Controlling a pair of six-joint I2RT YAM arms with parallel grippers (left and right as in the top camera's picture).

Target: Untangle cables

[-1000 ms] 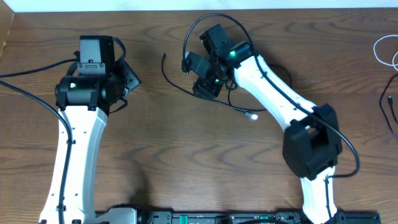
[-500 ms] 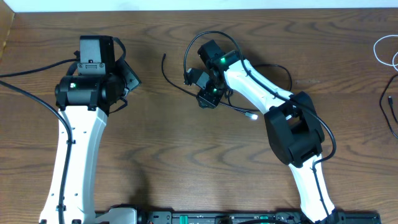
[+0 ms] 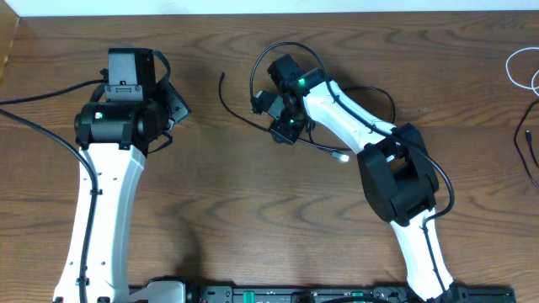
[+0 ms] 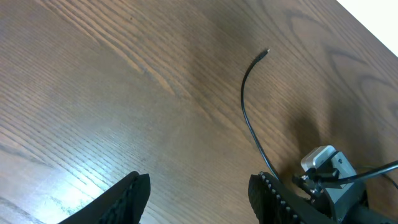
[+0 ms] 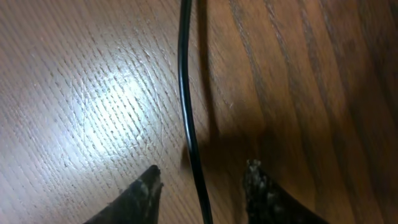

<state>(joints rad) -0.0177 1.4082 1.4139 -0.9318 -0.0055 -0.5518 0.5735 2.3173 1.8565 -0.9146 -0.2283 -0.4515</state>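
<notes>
1. The wooden table fills the overhead view, grain running side to side.
2. The left arm reaches up the left side, and the right arm bends in toward the middle.
3. The left claw hangs over bare wood with its fingers spread and nothing between them. It is well apart from the cable.
4. The right claw is down low over the table. Its two tips stand apart with the cord running between them, nearer one tip. A sliver of wood shows on either side, so there is no pinch.
5. The black cable lies flat on the table in the middle. One thin end curls up to the left of the right claw, and the other trails off to a small pale plug beside the right arm.
6. The white cable loops at the far right edge of the table, well apart from both claws.
</notes>
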